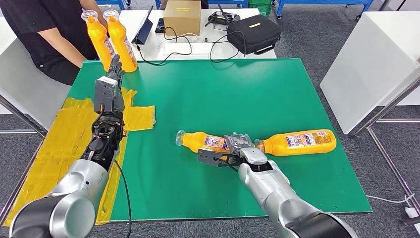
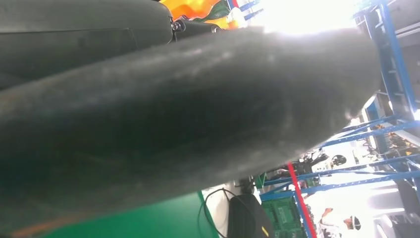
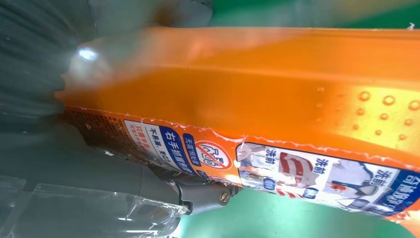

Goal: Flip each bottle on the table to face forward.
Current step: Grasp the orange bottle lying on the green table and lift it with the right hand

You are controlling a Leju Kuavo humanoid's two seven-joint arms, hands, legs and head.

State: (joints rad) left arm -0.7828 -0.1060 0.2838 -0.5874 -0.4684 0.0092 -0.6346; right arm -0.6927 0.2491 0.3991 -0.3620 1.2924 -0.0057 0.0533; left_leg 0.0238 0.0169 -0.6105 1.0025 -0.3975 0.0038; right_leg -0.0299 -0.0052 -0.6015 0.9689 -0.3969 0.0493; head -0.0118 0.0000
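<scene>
**Right hand on the lying bottle, roll still to make**

Now, across the green table (image 1: pixel 277 94), two bottles lie end to end and two stand at the far left corner. To do this well, I judge I should roll the near bottle (image 1: pixel 203 141) slowly until its label faces front, keeping clear of the second lying bottle (image 1: pixel 299 142).

My right hand (image 1: pixel 229 151) is wrapped around that near bottle's lower body. My left hand (image 1: pixel 115 69) reaches toward the upright bottles (image 1: pixel 110 37); it is open and empty.

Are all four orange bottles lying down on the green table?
No: two orange bottles lie on the green table, while two more stand upright at its far left corner.
</scene>
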